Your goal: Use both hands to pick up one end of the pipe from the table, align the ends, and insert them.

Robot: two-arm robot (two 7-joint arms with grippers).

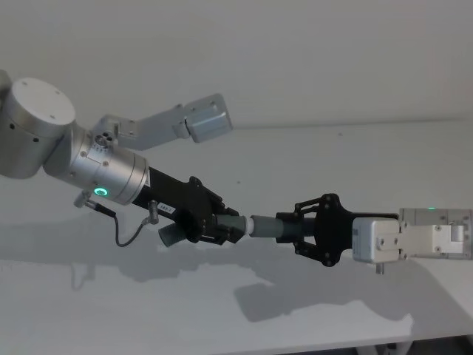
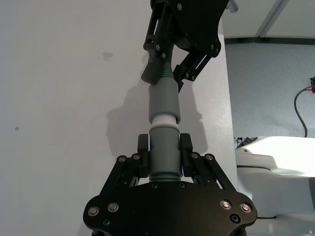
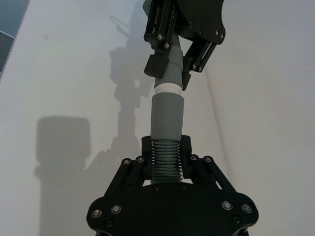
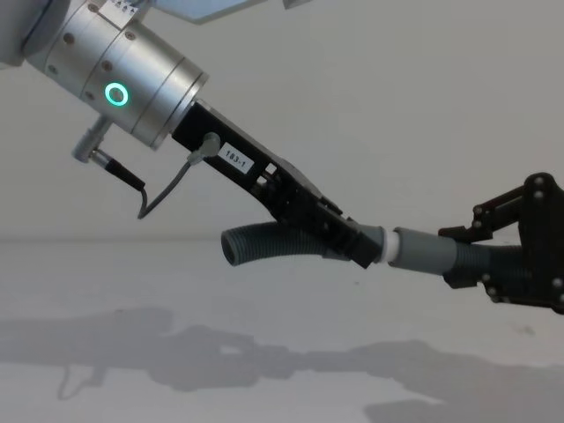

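Both pipe pieces hang in the air above the table [image 1: 222, 310]. My left gripper [image 1: 225, 225] [image 2: 164, 147] [image 4: 348, 238], on the silver arm with the green ring, is shut on the grey piece with the white tip [image 1: 259, 224] [image 4: 388, 245]. That piece's ribbed tail [image 4: 264, 242] trails back to the left. From the right, my right gripper [image 1: 299, 229] [image 3: 166, 147] [image 4: 463, 256] is shut on the ribbed piece with the smooth grey mouth [image 3: 167, 115] [image 4: 423, 251]. The two ends are in line, and the white tip meets the mouth. How deep it sits cannot be told.
The arms' shadows fall on the table under the pipe. A thin cable [image 1: 129, 237] loops under the left wrist. The table's front edge [image 1: 369, 344] runs along the bottom of the head view. A white object [image 2: 275, 152] stands beyond the table edge in the left wrist view.
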